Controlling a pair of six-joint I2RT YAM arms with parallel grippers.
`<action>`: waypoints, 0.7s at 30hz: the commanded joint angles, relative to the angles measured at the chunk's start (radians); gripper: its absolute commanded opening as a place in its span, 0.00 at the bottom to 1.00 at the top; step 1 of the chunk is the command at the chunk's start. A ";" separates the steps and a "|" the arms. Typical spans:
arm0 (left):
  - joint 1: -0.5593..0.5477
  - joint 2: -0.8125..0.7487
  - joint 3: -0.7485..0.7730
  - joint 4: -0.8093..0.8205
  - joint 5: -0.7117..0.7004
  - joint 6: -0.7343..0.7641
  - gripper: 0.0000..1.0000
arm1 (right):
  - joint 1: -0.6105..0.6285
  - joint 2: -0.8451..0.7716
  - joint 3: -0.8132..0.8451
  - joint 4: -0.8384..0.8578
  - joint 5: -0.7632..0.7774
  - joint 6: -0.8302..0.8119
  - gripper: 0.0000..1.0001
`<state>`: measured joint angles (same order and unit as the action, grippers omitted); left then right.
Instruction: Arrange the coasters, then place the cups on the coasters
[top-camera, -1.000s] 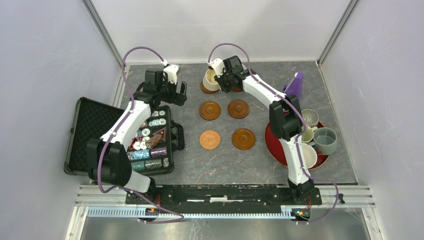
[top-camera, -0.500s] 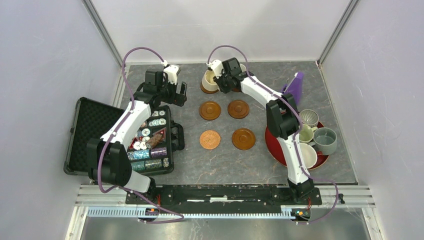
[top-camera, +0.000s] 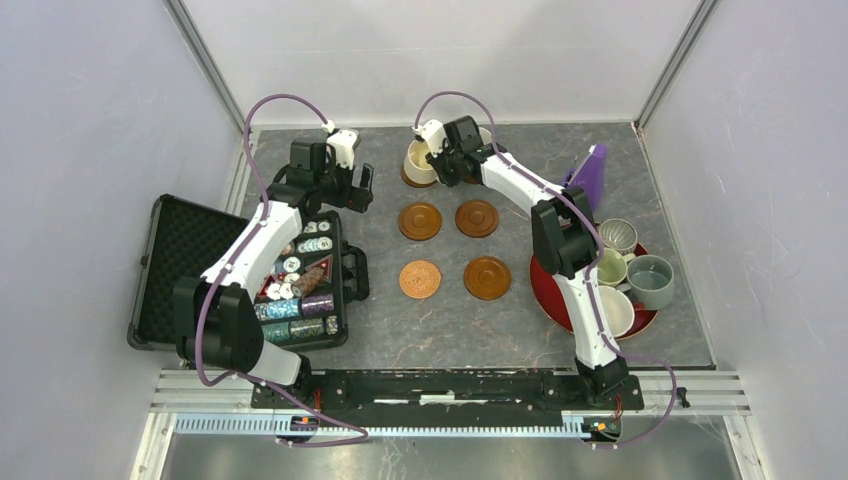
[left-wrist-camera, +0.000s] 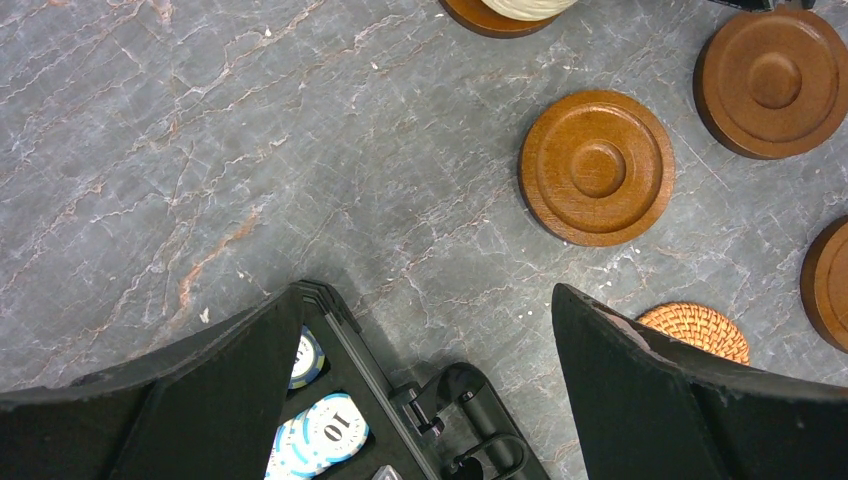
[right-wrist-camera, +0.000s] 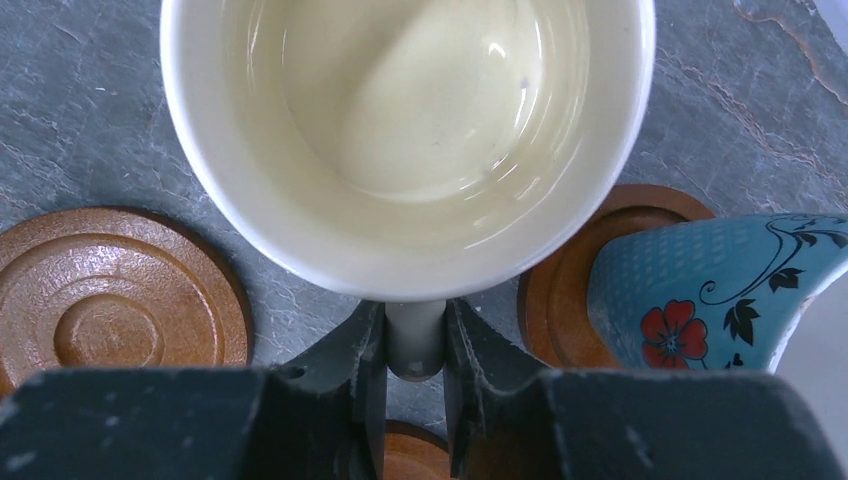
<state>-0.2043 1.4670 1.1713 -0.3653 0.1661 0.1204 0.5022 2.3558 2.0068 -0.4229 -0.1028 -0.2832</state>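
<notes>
At the far middle of the grey marbled table (top-camera: 400, 330), we see the cream ceramic mug (right-wrist-camera: 420, 150) upright over a dark brown round wooden coaster (top-camera: 413, 181). We cannot tell whether its base is fully seated. The right gripper (right-wrist-camera: 415, 335) is clenched on the mug's handle, one finger on each side.

Just to the right, a blue mug with a red flower pattern (right-wrist-camera: 720, 285) stands on a second brown coaster (right-wrist-camera: 570, 285), mostly hidden behind the arm in the overhead view.

Nearer us, four more round coasters, three wooden and one woven, form a square. The far pair (top-camera: 420, 220) (top-camera: 477, 217) is dark brown, the near-left disc is lighter copper-orange (top-camera: 420, 279) and the near-right brown (top-camera: 487, 277).

On the right, a large red round tray (top-camera: 545, 290) holds four mugs: grey striped (top-camera: 620, 235), pale green (top-camera: 612, 267), grey-blue (top-camera: 650, 280) and white (top-camera: 615, 310). A purple object (top-camera: 590, 172) sits behind it.

The left gripper (top-camera: 352, 190) hangs released, jaws wide, above the far edge of a black hinged case (top-camera: 175, 265) of striped poker chips (top-camera: 300, 265).
</notes>
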 joint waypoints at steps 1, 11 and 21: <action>0.005 -0.020 -0.001 0.023 -0.003 -0.011 1.00 | 0.004 -0.019 0.070 0.116 -0.009 0.004 0.26; 0.005 -0.015 0.002 0.022 -0.002 -0.008 1.00 | 0.007 -0.010 0.070 0.131 -0.015 0.010 0.28; 0.005 -0.015 -0.001 0.020 -0.004 -0.006 1.00 | 0.013 0.001 0.066 0.151 -0.015 0.035 0.28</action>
<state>-0.2043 1.4670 1.1713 -0.3653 0.1661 0.1204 0.5068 2.3558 2.0212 -0.3515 -0.1120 -0.2646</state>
